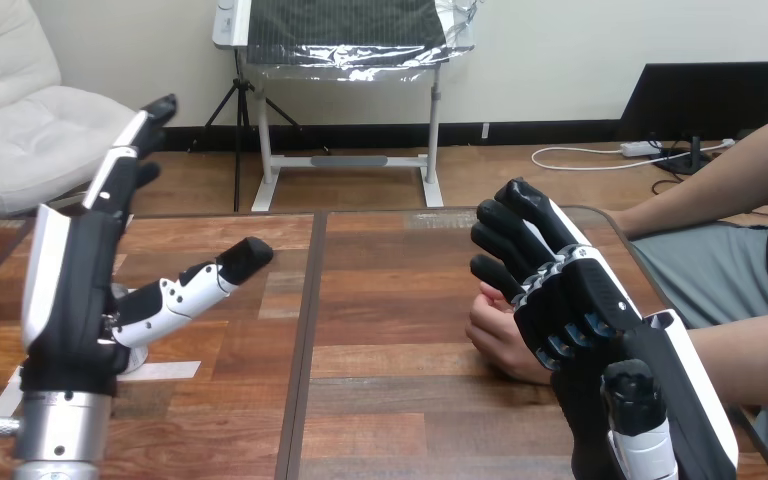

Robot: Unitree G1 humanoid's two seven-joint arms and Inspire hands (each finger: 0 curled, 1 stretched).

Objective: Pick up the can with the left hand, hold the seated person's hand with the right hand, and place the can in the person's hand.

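The left hand point(70, 290) stands open, thumb spread, near the left edge of the surface point(390, 300), what seems the can point(132, 358) mostly hidden behind it, ungrasped; the right hand point(580, 300) is raised open well above the person's hand point(500, 345) near the right edge, not gripping it, and moving the open left hand left, clear of the can, looks next.

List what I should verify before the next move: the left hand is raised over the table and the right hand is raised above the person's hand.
1. Left hand open for a grasp: ok, fingers straight, thumb spread.
2. Can held in the left hand: not ok, it holds nothing.
3. Can's position: cannot tell; the raised left hand may be covering it.
4. Right hand at the person's hand: not ok, it is raised well above that hand.
5. Right hand's hold on the person's hand: not ok, it is open and not gripping.
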